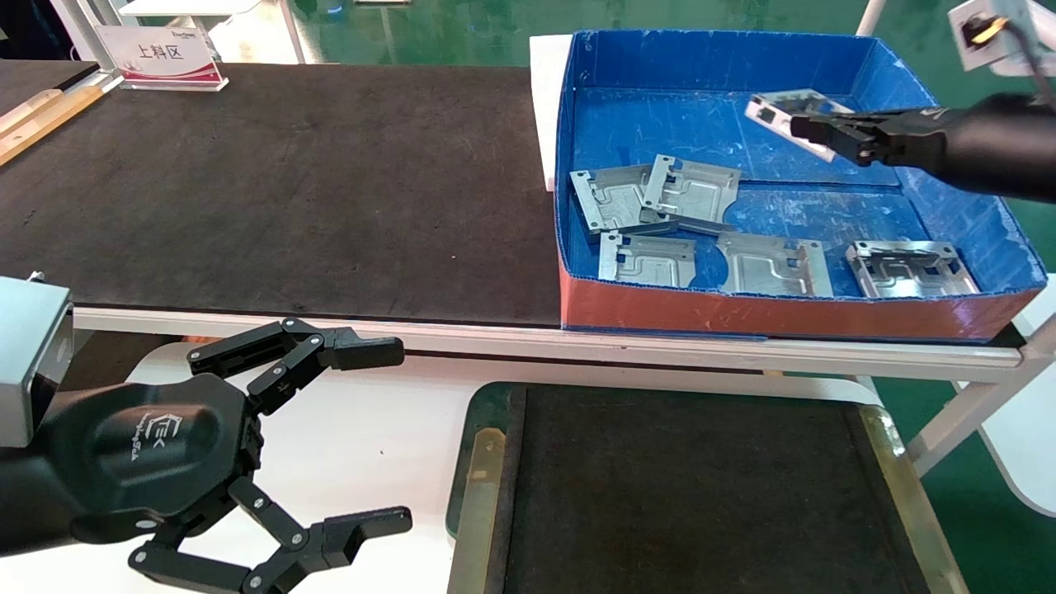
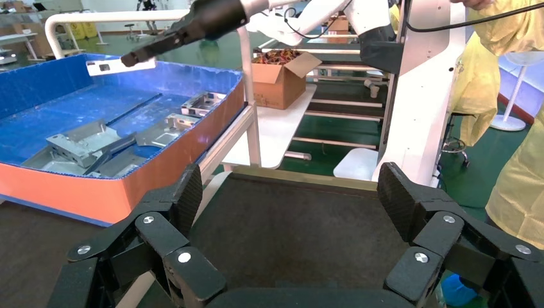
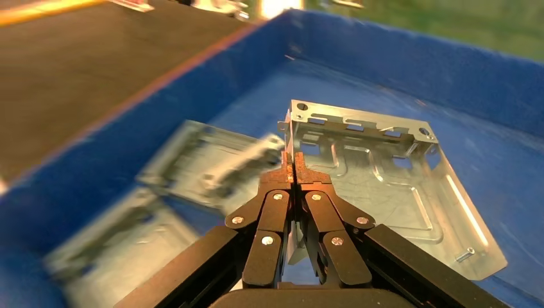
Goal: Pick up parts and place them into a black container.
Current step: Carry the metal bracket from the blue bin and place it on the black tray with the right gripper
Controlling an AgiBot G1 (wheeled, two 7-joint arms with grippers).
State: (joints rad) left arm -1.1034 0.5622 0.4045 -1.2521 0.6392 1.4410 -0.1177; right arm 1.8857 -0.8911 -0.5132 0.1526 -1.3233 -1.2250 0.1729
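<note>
Right pincer (image 1: 804, 128) clamps a part (image 1: 788, 111) above the blue box (image 1: 949, 124), five parts (image 1: 691, 191) below

Bright even light; right wrist background blurred, perhaps motion.

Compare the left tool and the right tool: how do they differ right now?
The left tool is open and empty; the right tool is shut on a metal plate. The left tool sits low beside the black tray; the right tool is raised over the blue box, where five more plates lie. Both are black and two-fingered.
</note>
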